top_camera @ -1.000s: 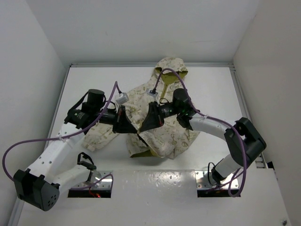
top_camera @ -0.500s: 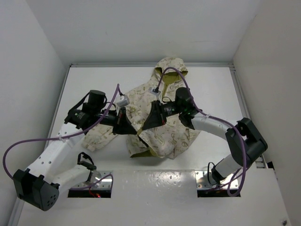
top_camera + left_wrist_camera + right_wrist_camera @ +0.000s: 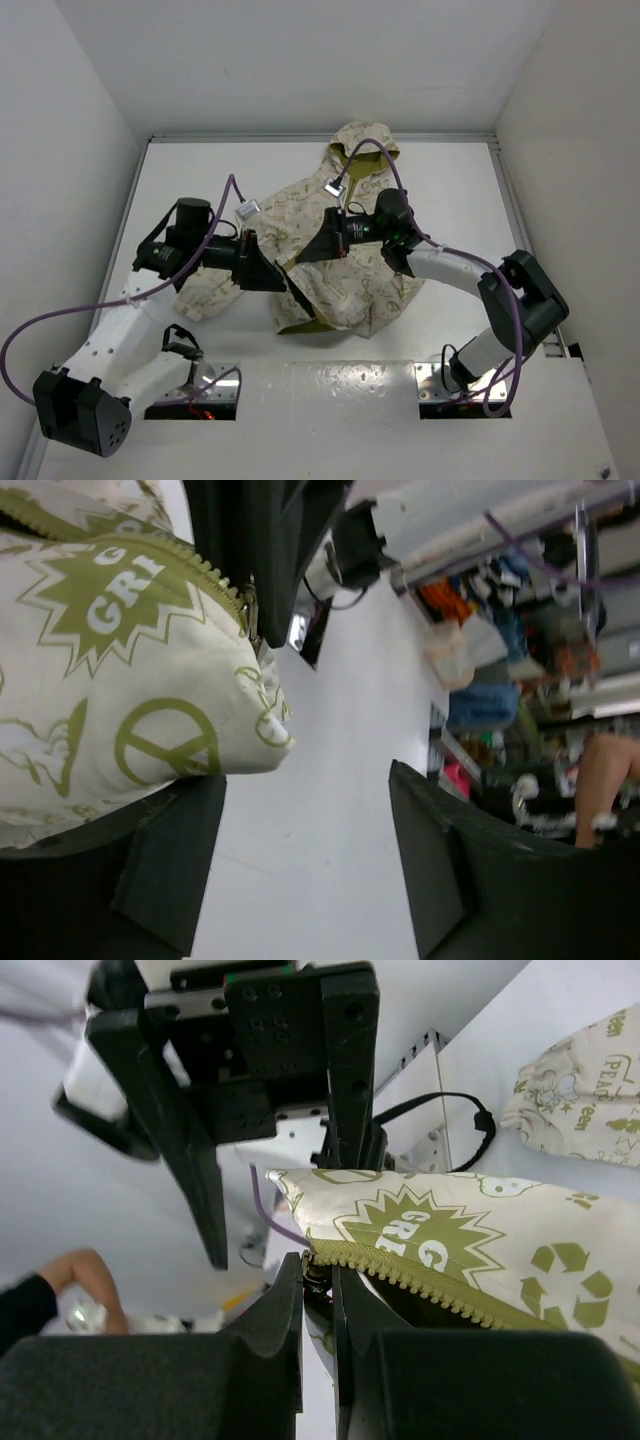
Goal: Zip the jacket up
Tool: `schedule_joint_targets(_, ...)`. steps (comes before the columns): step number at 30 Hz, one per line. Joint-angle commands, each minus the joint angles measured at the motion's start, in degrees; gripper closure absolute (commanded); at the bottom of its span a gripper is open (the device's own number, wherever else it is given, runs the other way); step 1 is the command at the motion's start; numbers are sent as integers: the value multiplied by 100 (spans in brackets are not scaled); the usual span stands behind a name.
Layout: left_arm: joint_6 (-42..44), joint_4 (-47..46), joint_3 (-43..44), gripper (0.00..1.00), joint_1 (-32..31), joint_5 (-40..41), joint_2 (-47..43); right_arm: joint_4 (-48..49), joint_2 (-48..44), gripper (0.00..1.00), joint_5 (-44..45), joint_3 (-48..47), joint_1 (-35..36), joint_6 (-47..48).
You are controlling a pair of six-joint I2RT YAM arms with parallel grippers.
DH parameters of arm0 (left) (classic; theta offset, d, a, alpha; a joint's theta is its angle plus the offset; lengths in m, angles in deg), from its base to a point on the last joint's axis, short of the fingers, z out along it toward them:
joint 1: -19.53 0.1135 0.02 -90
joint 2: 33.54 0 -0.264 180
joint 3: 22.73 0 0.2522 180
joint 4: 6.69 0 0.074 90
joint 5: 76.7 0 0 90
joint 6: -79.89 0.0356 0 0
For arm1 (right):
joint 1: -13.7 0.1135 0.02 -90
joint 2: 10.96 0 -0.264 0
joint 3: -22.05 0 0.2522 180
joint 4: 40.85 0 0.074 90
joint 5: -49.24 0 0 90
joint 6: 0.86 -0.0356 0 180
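1. Since a second earlier, the left gripper (image 3: 272, 276) had stayed almost in place. The right gripper (image 3: 316, 246) had shifted slightly toward the far edge, so the gap between them had widened.
2. The jacket (image 3: 350, 290) lay on the middle of the table (image 3: 460, 200), hood toward the far wall, with its lower front edge raised between the two grippers.
3. The right jaws were pressed together on the bottom end of the zipper (image 3: 400, 1272). We could not tell whether they pinched the slider itself or the tape beside it.
4. The left jaws stood wide apart and held nothing; in the left wrist view a hem corner of the jacket rested against one finger.
5. We judged the step in hand to be anchoring the hem so the slider could run. To do it well, the left gripper should close on the fabric just below the zipper's foot, not on the teeth. It should then hold that fabric taut and in line, so the right pull travels straight toward the hood without bunching.
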Motion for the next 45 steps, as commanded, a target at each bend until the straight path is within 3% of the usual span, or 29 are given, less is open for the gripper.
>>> schedule_joint_targets(1, -1722, -1304, -199, 27, 184, 422, -596, 324, -4, 100, 639, -16, 50, -873)
schedule_joint_targets(8, -2120, -1639, -304, 27, 351, 1100, -650, 226, -13, 100, 710, -166, 112, -1279)
schedule_joint_targets(16, -2658, -2492, -533, 37, 351, 1258, -580, 226, -13, 100, 833, -227, 173, -1437)
schedule_joint_targets(19, -2878, -2808, -725, 51, 351, 1206, -580, 191, 4, 100, 851, -236, 174, -1464)
schedule_joint_targets(21, -3053, -2941, -796, 67, 351, 1144, -580, 156, 5, 100, 886, -228, 173, -1446)
schedule_joint_targets(23, -3054, -2994, -848, 73, 351, 1082, -632, 104, 22, 100, 921, -236, 174, -1455)
schedule_joint_targets(33, -3282, -3196, -849, 72, 351, 1030, -632, 68, 119, 100, 1000, -236, 182, -1358)
schedule_joint_targets(40, -3335, -3267, -902, 98, 351, 1030, -632, 156, 207, 100, 1000, -377, 217, -1367)
schedule_joint_targets(45, -3142, -3197, -902, 100, 351, 968, -632, 314, 277, 97, 921, -474, 244, -1420)
